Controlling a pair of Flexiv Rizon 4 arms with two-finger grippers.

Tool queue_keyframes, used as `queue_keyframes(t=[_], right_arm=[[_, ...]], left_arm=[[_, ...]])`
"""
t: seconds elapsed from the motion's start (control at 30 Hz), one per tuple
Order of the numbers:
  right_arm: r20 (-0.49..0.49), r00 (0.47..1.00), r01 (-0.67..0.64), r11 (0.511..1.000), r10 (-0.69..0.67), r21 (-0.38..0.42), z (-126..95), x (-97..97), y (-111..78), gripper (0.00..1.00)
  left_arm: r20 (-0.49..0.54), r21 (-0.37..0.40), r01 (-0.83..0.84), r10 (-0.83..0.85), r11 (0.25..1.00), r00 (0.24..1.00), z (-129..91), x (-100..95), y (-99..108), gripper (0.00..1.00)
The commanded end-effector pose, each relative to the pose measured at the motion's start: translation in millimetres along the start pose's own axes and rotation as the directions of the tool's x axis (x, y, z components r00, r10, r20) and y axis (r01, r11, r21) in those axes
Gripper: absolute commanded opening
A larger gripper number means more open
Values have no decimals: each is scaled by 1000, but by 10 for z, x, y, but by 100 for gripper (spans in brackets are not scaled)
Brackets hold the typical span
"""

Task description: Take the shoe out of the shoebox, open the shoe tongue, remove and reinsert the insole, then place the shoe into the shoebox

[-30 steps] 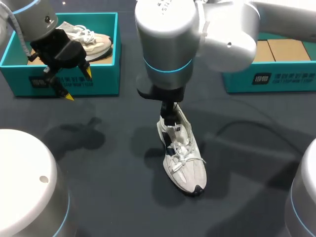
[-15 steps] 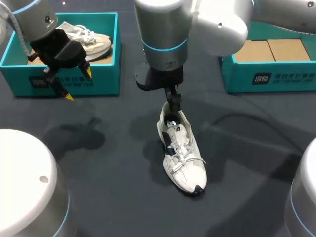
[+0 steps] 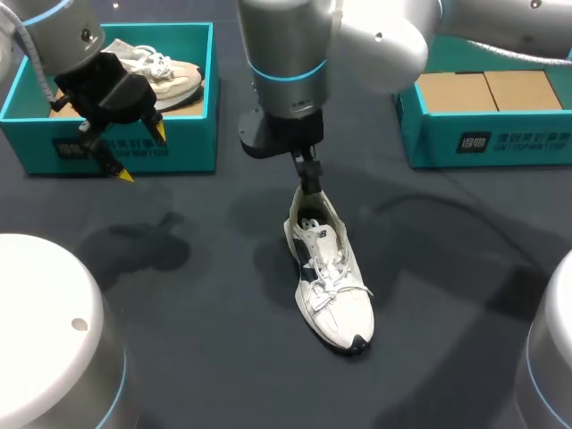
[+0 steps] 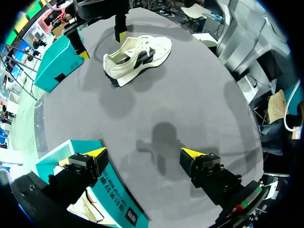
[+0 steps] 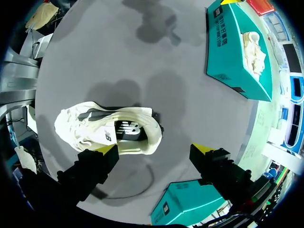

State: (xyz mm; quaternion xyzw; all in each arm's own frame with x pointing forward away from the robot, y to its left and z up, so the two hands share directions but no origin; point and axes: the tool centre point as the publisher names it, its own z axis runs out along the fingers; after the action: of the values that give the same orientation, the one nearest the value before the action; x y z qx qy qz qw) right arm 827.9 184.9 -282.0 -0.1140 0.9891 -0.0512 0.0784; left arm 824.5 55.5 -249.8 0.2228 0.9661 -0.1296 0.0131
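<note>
The right gripper [image 5: 155, 148] hangs with its yellow-tipped fingers spread wide and nothing between them, and bare dark table [image 3: 206, 295] lies open on either side of it. The nearest edges are the teal wall of the right shoebox [image 3: 500, 138], off to one side of it, and the left shoebox [image 3: 192, 134], well apart on the other side. The shoe [image 3: 331, 286] lies flat on the cloth just below and ahead of this gripper. Its heel collar is closest to the fingers and sits nearer one of them than the other, while its toe points away. No finger touches the shoe. The left gripper [image 4: 143, 153] is also spread wide and holds nothing. It hovers over the front wall of the left shoebox, which is partly under one finger, and a second shoe [image 3: 174, 76] rests inside that box. From this gripper the shoe on the table is far ahead across open cloth, near the right gripper. A second ago the right gripper's finger was over the heel opening; it has since drawn back, so the collar now shows clear. The shoe has kept its place, and the left gripper has not moved.
</note>
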Motion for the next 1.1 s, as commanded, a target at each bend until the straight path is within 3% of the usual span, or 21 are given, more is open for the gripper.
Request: queue_keyframes(t=[0.03,0.5,1.1], right_arm=[[-26,1000,-1,1000,0,-8,209,-101,20,100],[-35,999,3,1000,-4,-24,439,-103,-77,100],[-67,997,32,998,-35,-54,843,-33,-13,100]], left_arm=[[-1,-2,-1,1,1000,1000,-2,0,3,100],[-1,-2,-1,1,1000,1000,-2,0,3,100],[-1,-2,-1,1,1000,1000,-2,0,3,100]])
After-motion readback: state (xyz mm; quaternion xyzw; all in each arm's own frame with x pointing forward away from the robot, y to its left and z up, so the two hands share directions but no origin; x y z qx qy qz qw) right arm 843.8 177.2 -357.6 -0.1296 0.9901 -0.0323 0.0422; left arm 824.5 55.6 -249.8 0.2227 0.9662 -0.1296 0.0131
